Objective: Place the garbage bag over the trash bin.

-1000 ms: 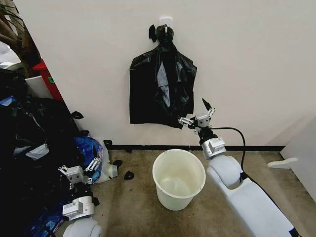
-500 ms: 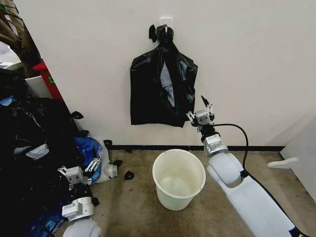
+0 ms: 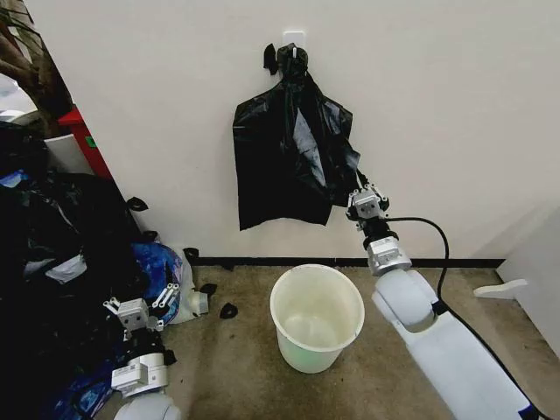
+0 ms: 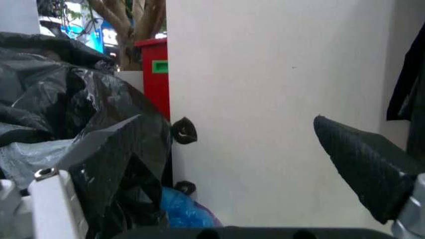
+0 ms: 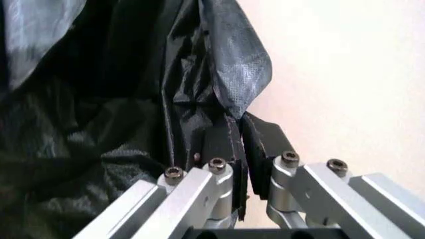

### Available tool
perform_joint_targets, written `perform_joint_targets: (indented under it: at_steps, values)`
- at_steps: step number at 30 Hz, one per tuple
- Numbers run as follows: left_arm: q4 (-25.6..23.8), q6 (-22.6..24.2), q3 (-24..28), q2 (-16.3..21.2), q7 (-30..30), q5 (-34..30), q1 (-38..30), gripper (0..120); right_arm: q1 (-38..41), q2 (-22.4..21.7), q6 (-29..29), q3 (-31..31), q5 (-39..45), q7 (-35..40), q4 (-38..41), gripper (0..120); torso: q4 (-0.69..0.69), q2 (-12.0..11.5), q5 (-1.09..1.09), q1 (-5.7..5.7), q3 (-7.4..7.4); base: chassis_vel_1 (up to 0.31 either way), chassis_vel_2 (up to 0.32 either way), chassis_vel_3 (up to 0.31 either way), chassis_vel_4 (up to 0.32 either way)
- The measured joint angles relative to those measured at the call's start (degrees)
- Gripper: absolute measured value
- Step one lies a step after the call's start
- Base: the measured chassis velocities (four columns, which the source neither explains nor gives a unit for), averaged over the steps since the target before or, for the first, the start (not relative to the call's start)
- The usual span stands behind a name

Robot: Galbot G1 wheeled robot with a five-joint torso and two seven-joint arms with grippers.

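Note:
Flat black plastic bags (image 3: 289,157) hang bunched from a white wall hook (image 3: 294,39). My right gripper (image 3: 366,194) is raised to their lower right corner and is shut on that edge. The right wrist view shows its fingers (image 5: 216,144) pinching a fold of the crinkly black film (image 5: 99,124). The corner is drawn toward the right. A loose single garbage bag is out of view. The trash bin (image 3: 306,357), a cream-white round bucket, stands open on the floor below the hanging bags. My left gripper (image 3: 140,302) sits low at the left beside the bag heap, open and holding nothing.
A large heap of stuffed black bags (image 3: 52,262) fills the left side, with a blue bag (image 3: 157,262) at its edge and a red box (image 3: 83,136) behind. Small black scraps (image 3: 227,310) lie on the floor. A white panel (image 3: 534,271) stands at the right.
My right gripper rose and moved right to the hanging bags' lower corner and shut on it. The bags' lower right edge has shifted rightward. The left arm stayed put.

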Motion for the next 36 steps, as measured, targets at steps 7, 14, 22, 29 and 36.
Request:
perform_joint_targets:
  at_steps: [7, 14, 22, 29, 36]
  values:
    - [-0.16, -0.21, -0.07, -0.02, -0.05, 0.25, 0.32, 100, 0.56, -0.25, 1.0, 0.26, 1.13, 0.0, 0.38, 21, 0.0, 0.0, 0.0, 0.0, 0.0, 0.0, 0.0, 0.0, 0.0]
    - [0.05, -0.27, 0.09, -0.13, -0.08, 0.6, 0.28, 100, 0.39, -0.95, 1.57, 0.63, 1.12, -0.02, 0.58, 45, 0.0, 0.0, 0.0, 0.0, 0.0, 0.0, 0.0, 0.0, 0.0]
    - [0.37, -0.31, 0.17, 0.02, -0.13, 0.67, 0.05, 100, 1.51, -1.38, 2.36, 1.11, -3.65, -0.75, -1.33, 75, 0.0, 0.0, 0.0, 0.0, 0.0, 0.0, 0.0, 0.0, 0.0]
    - [0.96, -0.41, 0.09, 0.27, -0.25, 0.46, -0.32, 100, 4.06, -3.15, 2.64, -0.19, -6.28, -1.7, -2.48, 98, 0.0, 0.0, 0.0, 0.0, 0.0, 0.0, 0.0, 0.0, 0.0]
    - [1.65, -0.52, 0.13, 0.33, -0.39, 0.3, -0.87, 100, 5.48, -2.9, 3.39, -0.86, -6.28, -2.81, -2.88, 81, 0.0, 0.0, -0.01, 0.0, 0.0, 0.0, 0.0, 0.0, 0.0]
